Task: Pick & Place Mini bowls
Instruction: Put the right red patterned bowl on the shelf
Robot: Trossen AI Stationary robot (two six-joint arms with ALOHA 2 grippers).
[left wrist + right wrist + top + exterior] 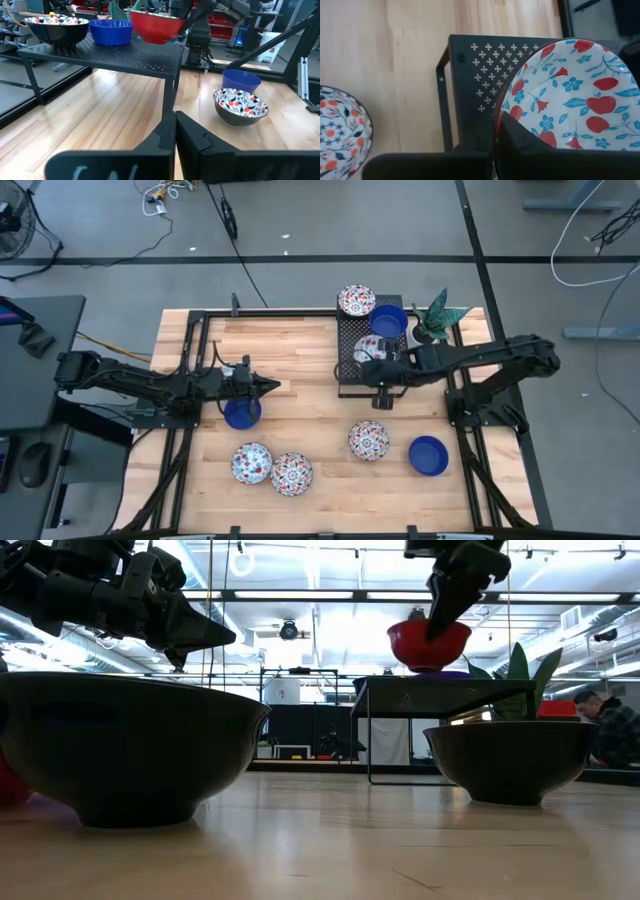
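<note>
The right gripper has its fingers pinched on the rim of a floral bowl (red on the outside), holding it just above the black perforated rack. Beyond it on the rack sit a blue bowl and another patterned bowl, beside a potted plant. The left gripper hovers with fingers closed and empty, a second blue bowl right beneath it on the table.
</note>
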